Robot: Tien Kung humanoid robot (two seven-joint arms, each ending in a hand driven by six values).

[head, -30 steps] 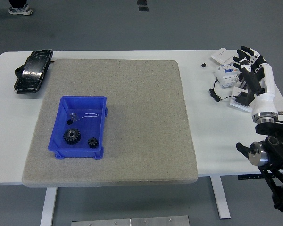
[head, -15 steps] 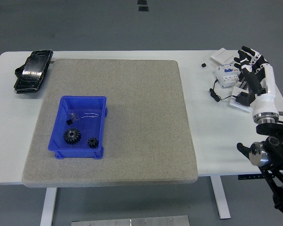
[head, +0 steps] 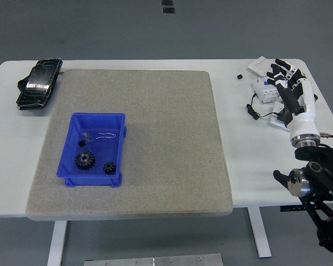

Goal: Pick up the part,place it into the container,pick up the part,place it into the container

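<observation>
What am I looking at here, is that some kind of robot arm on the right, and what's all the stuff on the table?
Yes. The camera sits high on a humanoid robot, looking down over a white table. Its right hand, five fingers spread and holding nothing, hovers over the table's far right corner above some small white devices. No left arm shows. A grey mat covers most of the table. On it stands a blue container with two black gears and some small bits inside. A black pouch-like object lies at the far left.
</observation>
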